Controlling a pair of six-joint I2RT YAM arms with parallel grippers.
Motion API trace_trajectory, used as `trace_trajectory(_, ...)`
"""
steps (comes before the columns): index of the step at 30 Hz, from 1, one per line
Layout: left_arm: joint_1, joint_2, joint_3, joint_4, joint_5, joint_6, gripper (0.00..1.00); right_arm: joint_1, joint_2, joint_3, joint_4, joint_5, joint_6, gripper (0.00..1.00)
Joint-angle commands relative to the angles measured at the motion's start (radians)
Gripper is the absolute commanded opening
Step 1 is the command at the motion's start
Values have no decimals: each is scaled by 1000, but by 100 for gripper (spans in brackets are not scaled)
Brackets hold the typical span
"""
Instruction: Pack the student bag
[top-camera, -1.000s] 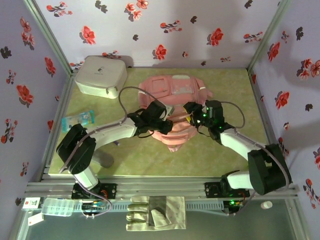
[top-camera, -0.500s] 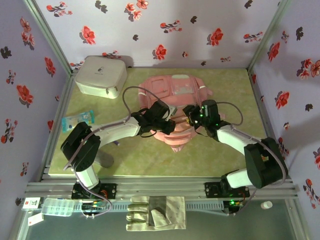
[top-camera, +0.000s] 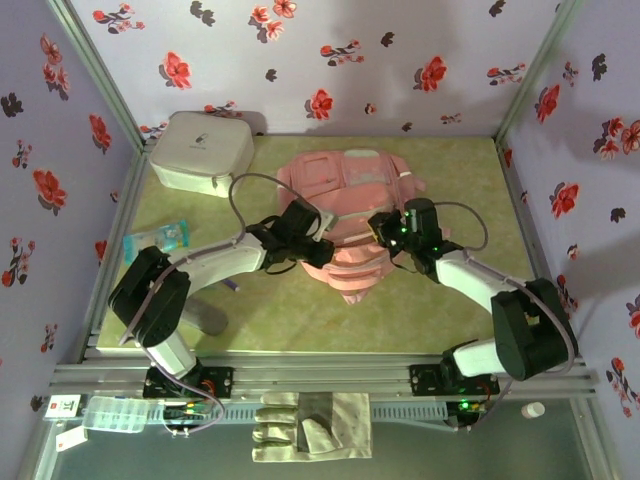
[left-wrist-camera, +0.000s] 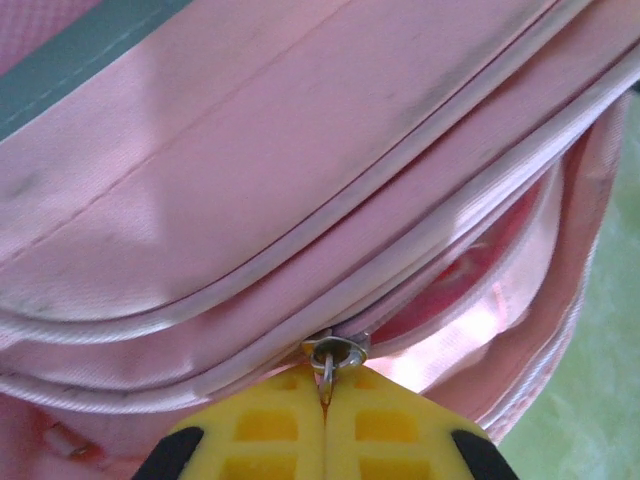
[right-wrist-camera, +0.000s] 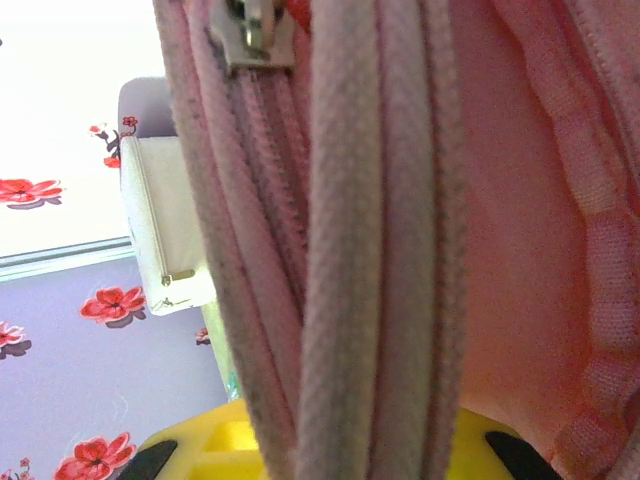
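The student bag (top-camera: 350, 175), a pink backpack, lies in the middle of the green mat. My left gripper (top-camera: 322, 250) sits at the bag's near left side. It is shut on the small metal zip pull (left-wrist-camera: 335, 355), pinched between the yellow pads (left-wrist-camera: 270, 430). Beside the pull, the zip gapes and shows red lining (left-wrist-camera: 470, 265). My right gripper (top-camera: 385, 232) is at the bag's near right side, shut on the bag's piped zip edge (right-wrist-camera: 370, 250), which runs up between its fingers. A second zip slider (right-wrist-camera: 250, 35) hangs above.
A white-grey zip case (top-camera: 200, 150) stands at the back left, also seen past the bag (right-wrist-camera: 165, 230). A blue packet (top-camera: 157, 240) lies at the left mat edge. A glove (top-camera: 310, 425) and a clear box (top-camera: 120, 412) lie in front of the arm bases.
My right gripper has closed onto the bag's zip edge. My left gripper, still holding the zip pull, has shifted slightly to the left.
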Motion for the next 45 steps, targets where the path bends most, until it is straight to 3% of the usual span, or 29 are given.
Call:
trace_trajectory(1, 72, -43, -44, -7, -67, 84, 0, -47, -61, 27, -36, 54, -49, 10)
trace_trajectory(16, 158, -3, -10, -15, -75, 286, 0, -105, -102, 20, -27, -5, -56, 7)
trace_trajectory(18, 154, 2, 7, -14, -52, 292, 0, -103, -94, 23, -20, -30, -48, 12)
trace_trajectory(24, 115, -12, 48, -9, -14, 277, 0, -74, -112, -13, 6, -11, 19, 47)
trace_trajectory(30, 66, -20, 63, 25, 15, 249, 0, -4, -110, -28, -7, 55, 80, 55)
trace_trajectory(35, 43, -4, 72, 21, 26, 253, 0, 32, -72, -35, 34, 72, 133, 50)
trace_trajectory(41, 71, -27, 35, -14, 1, 294, 0, 28, -94, -43, 24, 112, 114, 18)
trace_trajectory(45, 136, -54, -16, 0, -3, 345, 0, 15, -114, -29, -9, 115, 69, 10)
